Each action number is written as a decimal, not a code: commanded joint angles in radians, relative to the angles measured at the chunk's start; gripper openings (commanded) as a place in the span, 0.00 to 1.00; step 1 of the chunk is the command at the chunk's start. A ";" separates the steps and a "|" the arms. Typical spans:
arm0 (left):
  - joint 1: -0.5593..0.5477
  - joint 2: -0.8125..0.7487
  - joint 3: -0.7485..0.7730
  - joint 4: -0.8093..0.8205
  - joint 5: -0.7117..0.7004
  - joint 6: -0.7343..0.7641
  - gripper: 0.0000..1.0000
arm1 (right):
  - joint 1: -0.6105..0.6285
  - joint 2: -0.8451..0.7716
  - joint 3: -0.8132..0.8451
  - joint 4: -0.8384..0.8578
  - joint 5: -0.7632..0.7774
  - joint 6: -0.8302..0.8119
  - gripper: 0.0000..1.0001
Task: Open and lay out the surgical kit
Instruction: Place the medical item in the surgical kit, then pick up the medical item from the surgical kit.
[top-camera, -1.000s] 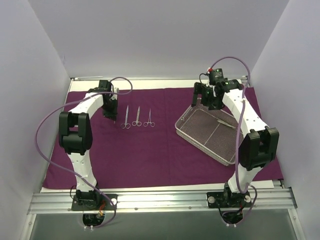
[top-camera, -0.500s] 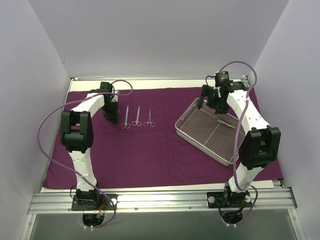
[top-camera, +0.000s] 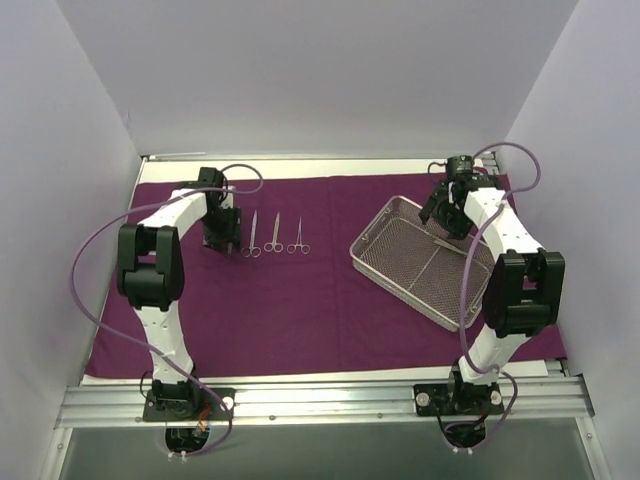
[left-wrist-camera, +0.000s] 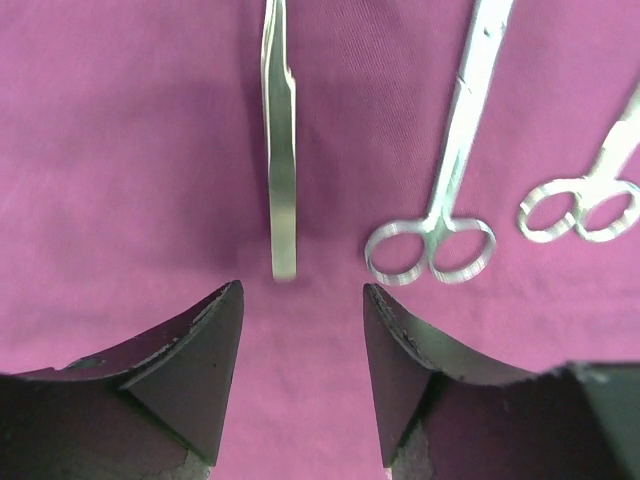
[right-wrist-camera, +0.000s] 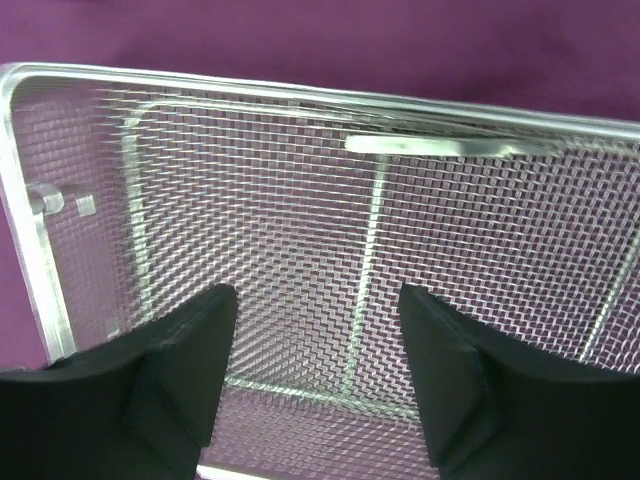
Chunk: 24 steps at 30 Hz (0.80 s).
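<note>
A dark purple cloth (top-camera: 300, 300) lies spread flat over the table. On it, silver tweezers (left-wrist-camera: 281, 170) rest free, just beyond the tips of my open left gripper (left-wrist-camera: 302, 290) (top-camera: 222, 232). To their right lie three scissor-handled instruments (top-camera: 274, 233), the closest one (left-wrist-camera: 440, 220) right beside the tweezers. At the right, the wire-mesh tray (top-camera: 372, 262) sits at an angle on the cloth. My right gripper (right-wrist-camera: 318, 295) (top-camera: 441, 213) hangs open over the tray's far end with nothing between its fingers. One slim silver instrument (right-wrist-camera: 440, 147) (top-camera: 451, 247) lies in the tray.
White walls close in the left, back and right sides. A metal rail (top-camera: 320, 400) carrying both arm bases runs along the near edge. Purple cables (top-camera: 90, 270) loop off each arm. The cloth ends short of the table's near and far edges.
My left gripper has moved slightly toward the near edge, with the tweezers still on the cloth. The right arm has swung rightward across the tray's far end, and its jaws have narrowed somewhat.
</note>
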<state>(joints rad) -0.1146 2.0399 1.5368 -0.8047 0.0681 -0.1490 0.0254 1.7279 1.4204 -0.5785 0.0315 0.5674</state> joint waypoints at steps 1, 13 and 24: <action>0.009 -0.130 0.013 -0.034 0.010 -0.040 0.60 | -0.007 0.010 -0.066 0.022 0.116 0.094 0.61; 0.016 -0.236 -0.064 -0.008 0.044 -0.032 0.61 | -0.007 0.071 -0.068 0.051 0.245 0.101 0.61; 0.070 -0.029 0.063 0.033 0.130 0.020 0.55 | -0.008 -0.016 -0.066 0.055 0.085 -0.007 0.62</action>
<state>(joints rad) -0.0616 1.9888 1.5074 -0.8101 0.1635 -0.1532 0.0246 1.7855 1.3220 -0.4969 0.1417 0.6033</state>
